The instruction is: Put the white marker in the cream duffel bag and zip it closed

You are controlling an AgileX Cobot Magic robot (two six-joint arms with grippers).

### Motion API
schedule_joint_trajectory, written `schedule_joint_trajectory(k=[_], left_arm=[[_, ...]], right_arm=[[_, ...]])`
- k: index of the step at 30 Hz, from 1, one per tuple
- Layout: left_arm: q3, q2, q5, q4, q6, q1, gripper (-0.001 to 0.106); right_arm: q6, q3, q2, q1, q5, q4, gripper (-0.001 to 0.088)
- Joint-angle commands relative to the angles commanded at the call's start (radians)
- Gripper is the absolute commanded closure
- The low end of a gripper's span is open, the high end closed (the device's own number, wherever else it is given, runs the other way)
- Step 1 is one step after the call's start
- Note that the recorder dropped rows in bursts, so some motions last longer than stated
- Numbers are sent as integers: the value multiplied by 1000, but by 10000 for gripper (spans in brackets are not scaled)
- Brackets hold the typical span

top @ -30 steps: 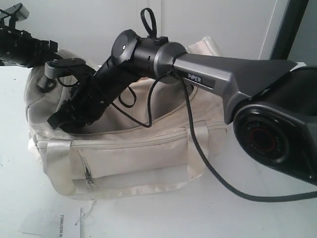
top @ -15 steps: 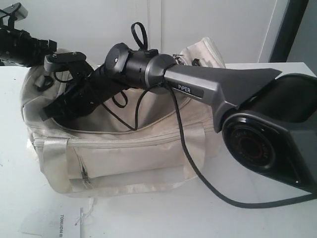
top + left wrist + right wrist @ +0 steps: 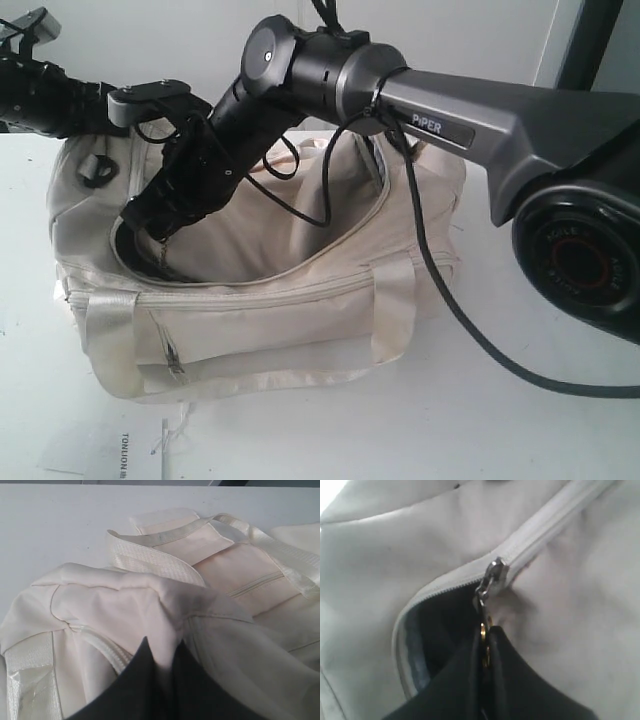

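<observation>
The cream duffel bag [image 3: 260, 320] lies on the white table, its top zipper partly undone, with a dark gap at its left end. My right gripper [image 3: 152, 230] reaches across to that gap. In the right wrist view it [image 3: 485, 632] is shut on the gold zipper pull [image 3: 483, 626] hanging from the metal slider [image 3: 496, 570]; beyond the slider the zipper [image 3: 555, 525] is closed. My left gripper [image 3: 161, 647] is shut on a fold of the bag's fabric [image 3: 150, 600] at the bag's end. The white marker is hidden from every view.
My right arm [image 3: 450, 120] spans the bag from the right, its black cable [image 3: 450, 310] trailing down over the table [image 3: 520, 430]. The left arm [image 3: 45, 100] comes in at the upper left. A paper tag [image 3: 125, 455] lies at the table's front edge.
My right gripper has closed and now sits at the left end of the bag's opening. The right arm has risen and the bag's raised right end has sunk down and shifted.
</observation>
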Motion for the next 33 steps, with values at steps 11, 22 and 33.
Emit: schedule_joint_trajectory(k=[11,22,33], left_arm=[[0,0,-15,-4,0,0,1053],[0,0,-23,-4,0,0,1053],[0,0,-27,0,0,0,1053]], right_arm=[[0,0,-2,0,102,0,868],[5,0,-5,0,129,0,868],[5,0,-32,0,147,2,868]])
